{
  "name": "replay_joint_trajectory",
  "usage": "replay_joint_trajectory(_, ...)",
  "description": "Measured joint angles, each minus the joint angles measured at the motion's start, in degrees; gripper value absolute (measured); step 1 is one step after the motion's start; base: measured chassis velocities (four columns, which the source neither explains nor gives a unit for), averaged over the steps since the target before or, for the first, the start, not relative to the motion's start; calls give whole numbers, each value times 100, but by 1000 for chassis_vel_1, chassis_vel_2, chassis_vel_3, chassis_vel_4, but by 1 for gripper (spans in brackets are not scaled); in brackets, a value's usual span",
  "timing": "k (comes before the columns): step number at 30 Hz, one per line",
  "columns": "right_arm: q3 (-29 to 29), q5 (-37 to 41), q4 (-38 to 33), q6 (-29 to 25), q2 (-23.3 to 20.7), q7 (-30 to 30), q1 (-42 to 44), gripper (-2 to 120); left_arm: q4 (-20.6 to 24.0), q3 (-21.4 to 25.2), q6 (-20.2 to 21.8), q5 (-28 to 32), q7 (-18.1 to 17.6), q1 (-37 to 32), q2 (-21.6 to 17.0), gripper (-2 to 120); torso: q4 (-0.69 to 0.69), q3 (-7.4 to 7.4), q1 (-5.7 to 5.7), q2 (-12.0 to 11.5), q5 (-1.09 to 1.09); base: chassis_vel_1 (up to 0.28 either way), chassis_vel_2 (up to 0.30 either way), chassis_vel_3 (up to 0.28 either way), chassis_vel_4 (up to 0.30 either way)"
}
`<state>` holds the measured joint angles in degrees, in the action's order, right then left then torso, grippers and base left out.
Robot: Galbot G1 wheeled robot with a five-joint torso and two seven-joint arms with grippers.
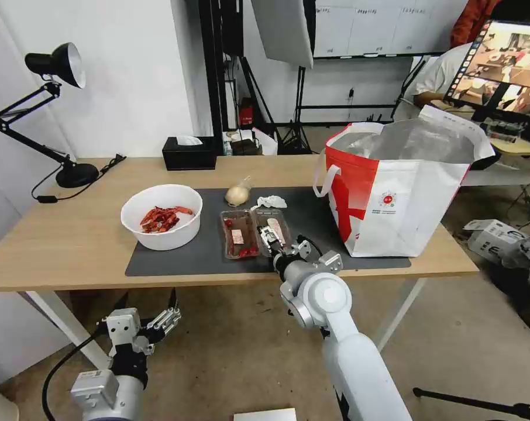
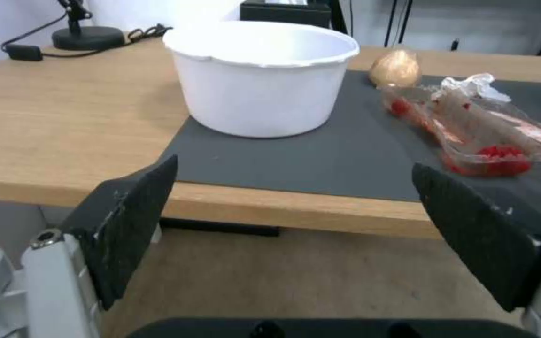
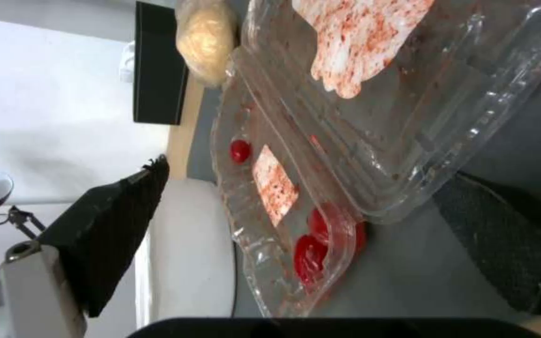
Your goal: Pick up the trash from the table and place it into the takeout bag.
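Note:
Two clear plastic trays [image 1: 240, 234] [image 3: 371, 117] with red scraps lie side by side on the dark mat [image 1: 189, 257] of the table [image 1: 72, 234]. My right gripper [image 1: 271, 241] [image 3: 308, 239] is open at their near edge, one finger on each side of the trays' adjoining corners. A white bowl [image 1: 161, 216] [image 2: 261, 80] of red shells stands to the left. Behind the trays lie a knotted beige bag [image 1: 238, 192] [image 2: 396, 68] and crumpled tissue [image 1: 269, 202] [image 2: 471, 87]. The takeout bag [image 1: 402, 187] stands open on the right. My left gripper [image 1: 159, 321] [image 2: 311, 225] is held open in front of the table's front edge, a little higher than the table top.
A black tissue box [image 1: 189, 153] sits at the table's back edge, and a black desk lamp [image 1: 60, 117] at the back left. Behind the table are stands, a monitor [image 1: 505, 64] and a seated person. A white box [image 1: 490, 234] lies on the floor to the right.

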<state>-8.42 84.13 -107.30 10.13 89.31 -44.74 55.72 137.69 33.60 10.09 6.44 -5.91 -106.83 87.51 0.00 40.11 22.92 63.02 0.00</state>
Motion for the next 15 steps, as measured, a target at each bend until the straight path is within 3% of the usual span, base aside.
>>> replay_joint_trajectory(8, 19, -256, 54, -100, 19, 323, -42, 100, 1, 2, -21, 0, -6, -5, -2, 100, 0, 0, 0, 0, 0, 0, 0, 0, 0)
replay_joint_trajectory(15, 227, -1306, 110, -212, -32, 1074, 41, 100, -36, 9, -117, 14, -7, -2, -8, 100, 0, 0, 0, 0, 0, 0, 0, 0, 0)
